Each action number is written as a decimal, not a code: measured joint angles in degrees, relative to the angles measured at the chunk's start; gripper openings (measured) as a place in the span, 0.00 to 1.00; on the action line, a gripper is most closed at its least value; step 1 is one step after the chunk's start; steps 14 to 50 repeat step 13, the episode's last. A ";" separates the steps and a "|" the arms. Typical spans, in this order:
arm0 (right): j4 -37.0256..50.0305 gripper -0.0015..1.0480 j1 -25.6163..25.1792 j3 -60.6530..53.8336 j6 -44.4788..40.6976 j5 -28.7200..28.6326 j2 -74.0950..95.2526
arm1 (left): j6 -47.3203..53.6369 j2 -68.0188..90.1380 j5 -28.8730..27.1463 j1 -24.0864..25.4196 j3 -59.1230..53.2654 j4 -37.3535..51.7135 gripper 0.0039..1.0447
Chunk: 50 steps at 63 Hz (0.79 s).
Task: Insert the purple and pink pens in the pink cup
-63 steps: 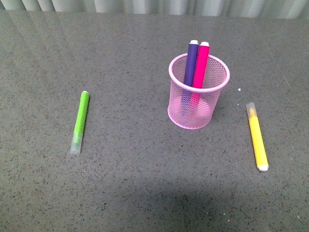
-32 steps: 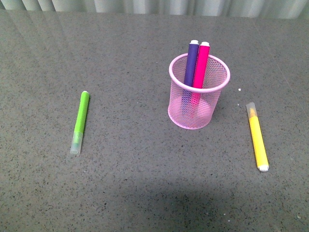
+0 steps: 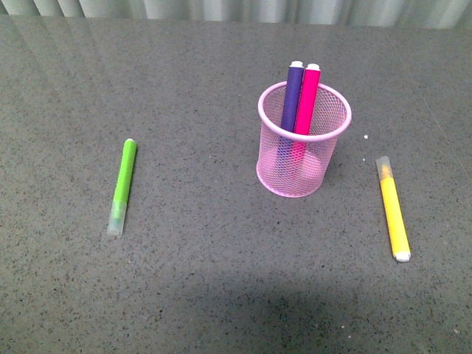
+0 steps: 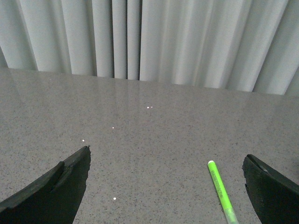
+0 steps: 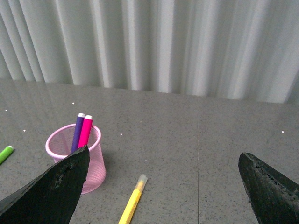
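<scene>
I count 2 pens, purple pen (image 3: 292,96) and pink pen (image 3: 307,99), upright in pink cup (image 3: 301,166) mid-bench; green marker (image 3: 122,185) and yellow marker (image 3: 393,209) flank it. Left claw (image 4: 166,186) and right claw (image 5: 163,186) released, both holding nothing.

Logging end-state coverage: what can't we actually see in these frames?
- Lower ends of the dark purple marker and magenta-pink marker: veiled by the pink wire-mesh cup, front view.
- Lime-green marker: cap end cut off by the left wrist frame edge.
- Left gripper, right gripper: absent from the front view.
</scene>
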 joint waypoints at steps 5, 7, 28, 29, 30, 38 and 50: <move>0.00 0.93 0.00 0.00 0.00 0.00 0.00 | 0.00 0.00 0.00 0.00 0.00 0.00 0.93; 0.00 0.93 0.00 0.00 0.00 0.00 0.00 | 0.00 0.00 0.00 0.00 0.00 0.00 0.93; 0.00 0.93 0.00 0.00 0.00 0.00 0.00 | 0.00 0.00 0.00 0.00 0.00 0.00 0.93; 0.00 0.93 0.00 0.00 0.00 0.00 0.00 | 0.00 0.00 0.00 0.00 0.00 0.00 0.93; 0.00 0.93 0.00 0.00 0.00 0.00 0.00 | 0.00 0.00 0.00 0.00 0.00 0.00 0.93; 0.00 0.93 0.00 0.00 0.00 0.00 0.00 | 0.00 0.00 0.00 0.00 0.00 0.00 0.93; 0.00 0.93 0.00 0.00 0.00 0.00 0.00 | 0.00 0.00 0.00 0.00 0.00 0.00 0.93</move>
